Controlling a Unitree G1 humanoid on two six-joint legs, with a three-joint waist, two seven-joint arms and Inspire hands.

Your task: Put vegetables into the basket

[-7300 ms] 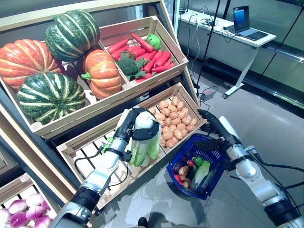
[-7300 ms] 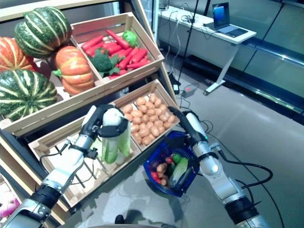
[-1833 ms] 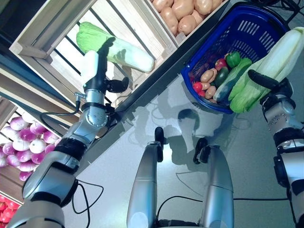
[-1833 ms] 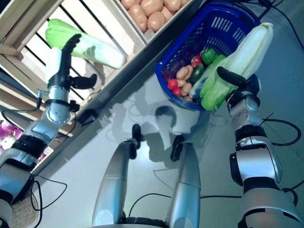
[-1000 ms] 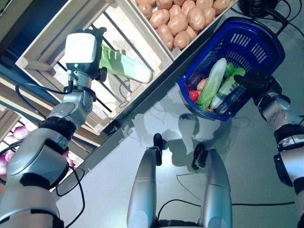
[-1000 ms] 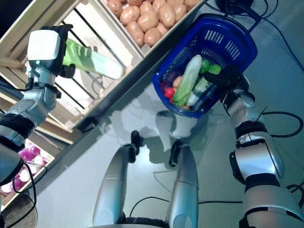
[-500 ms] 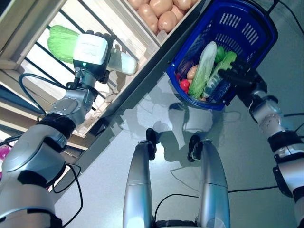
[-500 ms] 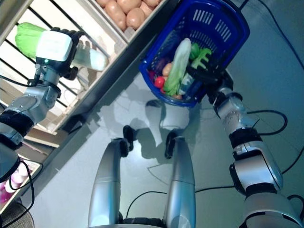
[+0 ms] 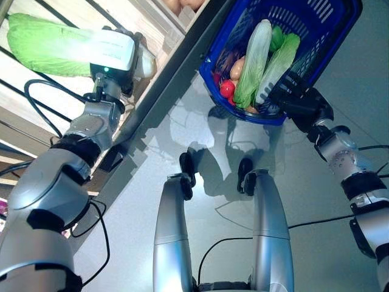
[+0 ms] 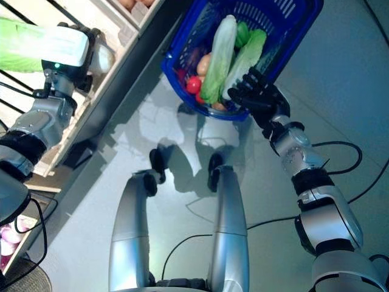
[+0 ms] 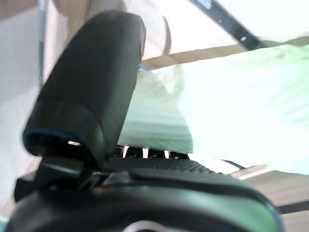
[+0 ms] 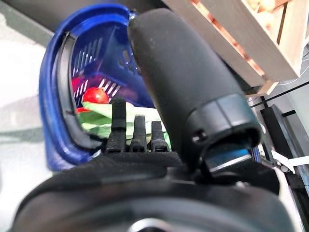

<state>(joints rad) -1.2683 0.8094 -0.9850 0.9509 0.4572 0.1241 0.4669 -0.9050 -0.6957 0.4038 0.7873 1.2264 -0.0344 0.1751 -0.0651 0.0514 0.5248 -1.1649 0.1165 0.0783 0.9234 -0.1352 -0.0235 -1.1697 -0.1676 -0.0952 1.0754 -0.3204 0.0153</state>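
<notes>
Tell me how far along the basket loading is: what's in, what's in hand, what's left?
Done: the blue basket holds two pale green cabbages, a red tomato and other vegetables. In hand: the right hand is at the basket's near rim; the left hand is at another cabbage in the wooden crate, grip unclear. Left: lifting that cabbage into the basket.

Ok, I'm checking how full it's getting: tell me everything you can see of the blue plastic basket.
The blue plastic basket has slotted walls and a dark rim, and sits on the grey floor beside the wooden crate shelf. Inside lie two long pale-green cabbages, a red tomato, a potato and a green pepper. The right hand rests at its near rim, fingers reaching over the edge onto the cabbage leaves.
</notes>
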